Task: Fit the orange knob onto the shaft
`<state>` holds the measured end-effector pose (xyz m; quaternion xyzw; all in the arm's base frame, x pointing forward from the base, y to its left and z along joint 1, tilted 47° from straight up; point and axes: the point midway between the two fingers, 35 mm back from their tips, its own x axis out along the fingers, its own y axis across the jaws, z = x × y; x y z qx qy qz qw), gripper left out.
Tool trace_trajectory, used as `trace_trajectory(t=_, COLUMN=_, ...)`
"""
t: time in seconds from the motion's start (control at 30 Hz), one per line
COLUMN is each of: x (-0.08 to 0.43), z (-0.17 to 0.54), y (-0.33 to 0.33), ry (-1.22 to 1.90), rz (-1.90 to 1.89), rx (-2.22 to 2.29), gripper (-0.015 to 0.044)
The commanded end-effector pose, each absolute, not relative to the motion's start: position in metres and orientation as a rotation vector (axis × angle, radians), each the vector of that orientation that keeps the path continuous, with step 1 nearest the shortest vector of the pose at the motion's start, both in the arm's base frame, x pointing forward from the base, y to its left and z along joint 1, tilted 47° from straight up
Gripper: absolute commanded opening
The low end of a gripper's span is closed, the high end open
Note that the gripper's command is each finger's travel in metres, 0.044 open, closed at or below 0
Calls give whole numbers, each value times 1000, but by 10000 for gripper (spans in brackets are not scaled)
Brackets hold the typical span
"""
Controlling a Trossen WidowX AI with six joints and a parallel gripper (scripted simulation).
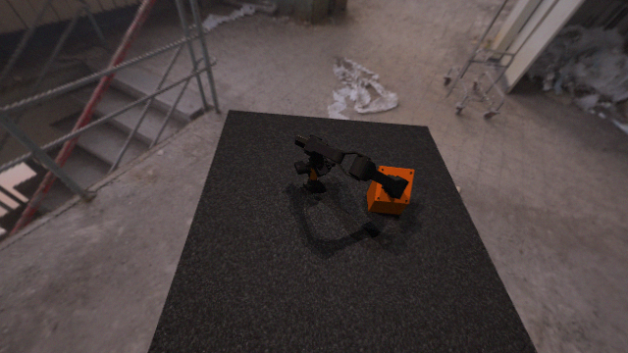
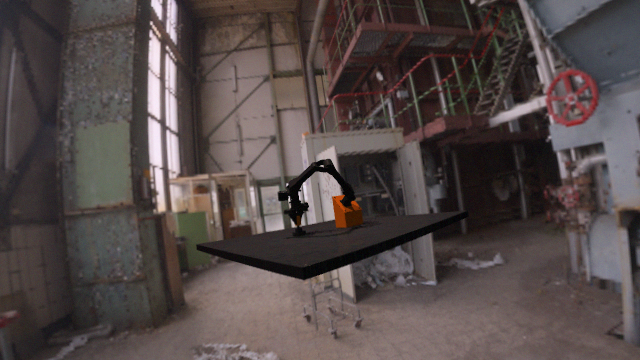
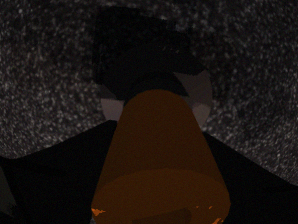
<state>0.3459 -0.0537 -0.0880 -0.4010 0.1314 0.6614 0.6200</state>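
The orange knob [image 1: 314,174] [image 2: 298,220] [image 3: 159,135] is upright between the fingers of my gripper [image 1: 313,176] [image 2: 298,222] [image 3: 157,135], which is shut on it. The round pedestal [image 2: 299,232] [image 3: 202,111] is directly below the knob, and much of its top is in shadow. In the wrist view the knob's far end lies over the middle of the pedestal, with a dark rounded shape just beyond its edge. The shaft cannot be made out clearly, and its flat side is hidden. I cannot tell whether the knob's lower end touches the pedestal.
An orange box [image 1: 387,204] [image 2: 348,218] stands on the dark table [image 1: 334,299] [image 2: 320,250], with the arm's base [image 1: 395,186] [image 2: 348,200] on its sloping top. The arm arches from there to the pedestal. Its shadow falls across the table.
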Motion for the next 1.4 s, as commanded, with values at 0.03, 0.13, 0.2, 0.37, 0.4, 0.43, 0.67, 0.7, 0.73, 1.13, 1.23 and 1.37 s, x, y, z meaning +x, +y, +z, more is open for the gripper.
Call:
trace_trajectory(t=0.03, x=345, z=-88, y=-53, ry=295, rz=1520, rx=-925, gripper=0)
trace_trajectory(t=0.13, x=345, z=-87, y=-53, ry=295, rz=1520, rx=-925, gripper=0)
trace_trajectory(t=0.2, x=345, z=-85, y=-54, ry=295, rz=1520, rx=-925, gripper=0)
trace_trajectory(t=0.37, x=345, z=-83, y=-55, ry=276, rz=1527, rx=-946, gripper=0)
trace_trajectory(t=0.4, x=345, z=-83, y=-56, ry=255, rz=1535, rx=-969, gripper=0)
trace_trajectory(t=0.43, x=345, z=-83, y=-56, ry=231, rz=1543, rx=-994, gripper=0)
trace_trajectory(t=0.67, x=348, z=-86, y=-57, ry=137, rz=1572, rx=-1090, gripper=0)
trace_trajectory(t=0.7, x=348, z=-85, y=-57, ry=137, rz=1572, rx=-1090, gripper=0)
trace_trajectory(t=0.73, x=348, z=-85, y=-57, ry=137, rz=1572, rx=-1090, gripper=0)
trace_trajectory(t=1.13, x=350, z=-87, y=-53, ry=137, rz=1572, rx=-1090, gripper=0)
trace_trajectory(t=1.23, x=350, z=-87, y=-53, ry=137, rz=1572, rx=-1090, gripper=0)
trace_trajectory(t=1.37, x=349, z=-85, y=-56, ry=137, rz=1572, rx=-1090, gripper=0)
